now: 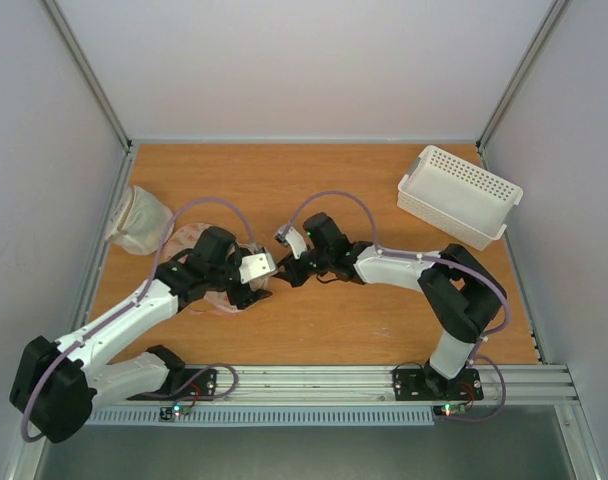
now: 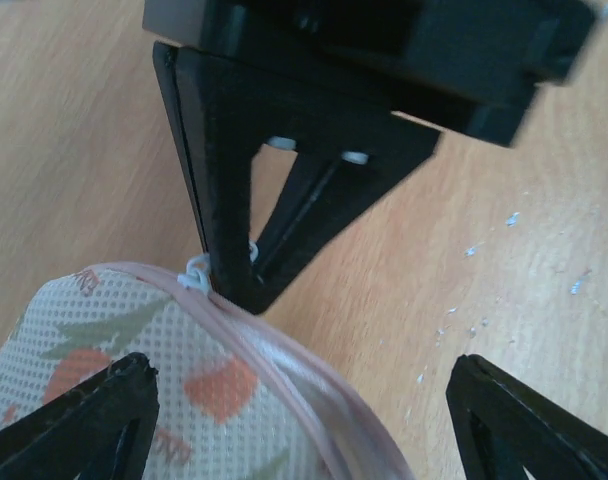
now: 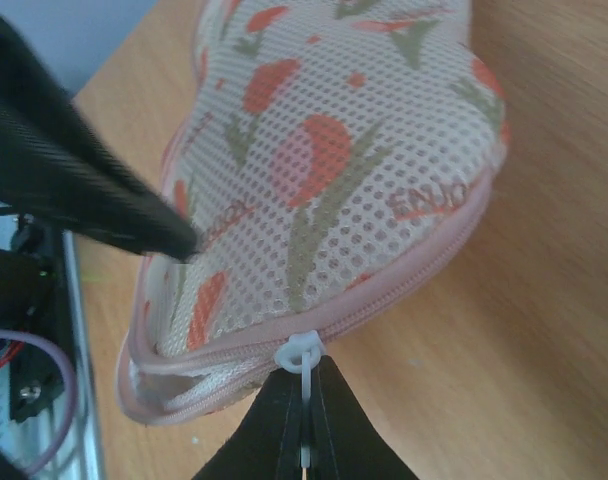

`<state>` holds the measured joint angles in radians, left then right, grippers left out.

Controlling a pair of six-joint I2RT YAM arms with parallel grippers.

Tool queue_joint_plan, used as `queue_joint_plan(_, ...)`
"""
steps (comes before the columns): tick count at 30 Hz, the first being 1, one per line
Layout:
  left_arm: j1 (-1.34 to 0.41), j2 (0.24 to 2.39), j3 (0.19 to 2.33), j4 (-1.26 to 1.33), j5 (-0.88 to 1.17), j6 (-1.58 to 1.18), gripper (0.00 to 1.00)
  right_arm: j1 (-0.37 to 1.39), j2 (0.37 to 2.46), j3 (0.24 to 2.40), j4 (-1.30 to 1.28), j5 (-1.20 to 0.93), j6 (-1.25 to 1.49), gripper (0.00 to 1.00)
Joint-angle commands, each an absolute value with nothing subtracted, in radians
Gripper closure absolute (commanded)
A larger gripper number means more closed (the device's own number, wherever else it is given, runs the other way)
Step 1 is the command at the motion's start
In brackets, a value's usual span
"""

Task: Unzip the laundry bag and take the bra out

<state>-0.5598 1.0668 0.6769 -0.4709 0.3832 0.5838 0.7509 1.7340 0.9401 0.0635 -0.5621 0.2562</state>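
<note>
Right gripper [image 3: 304,395] is pinched tight on the little white zipper pull [image 3: 304,353] of the cream mesh laundry bag with red tulip prints and a pink zip edge [image 3: 334,150]. The bag lies on the wooden table [image 1: 334,190] left of centre, mostly under my left arm. Left gripper [image 2: 302,380] is spread wide with nothing in it, one finger [image 3: 94,190] just touching the top of the bag. Can't see the bra at all, my guess is it's inside. I'd clamp the left onto the fabric first, otherwise the whole bag probably slides, then drag the pull low along the pink seam. There's bare wood to the right for that. The white perforated plastic basket [image 1: 459,195] is well apart at far right, and the translucent mesh sack [image 1: 139,220] sits by the left wall.
</note>
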Motion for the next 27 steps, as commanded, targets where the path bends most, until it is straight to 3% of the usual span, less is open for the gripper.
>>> queue_joint_plan(1,-0.583,1.074,0.678,-0.486,0.209,0.501,0.21,0.779,1.727,0.993,0.12,-0.587,0.282,0.99)
queue_joint_plan(5,-0.591,1.078,0.659,-0.478,0.146,0.53,0.22,0.789,1.722,1.013,0.096,-0.6,0.266,0.99)
queue_joint_plan(7,-0.592,1.079,0.654,-0.446,0.121,0.548,0.28,0.797,1.717,1.02,0.089,-0.606,0.253,0.99)
queue_joint_plan(14,-0.592,1.077,0.646,-0.417,0.077,0.586,0.63,0.797,1.709,1.023,0.077,-0.591,0.24,0.99)
queue_joint_plan(20,-0.592,1.071,0.654,-0.425,0.069,0.579,0.99,0.786,1.706,1.018,0.078,-0.582,0.24,0.99)
queue_joint_plan(27,-0.592,1.051,0.625,-0.404,0.11,0.721,0.99,0.7,1.72,1.003,0.019,-0.518,0.202,0.99)
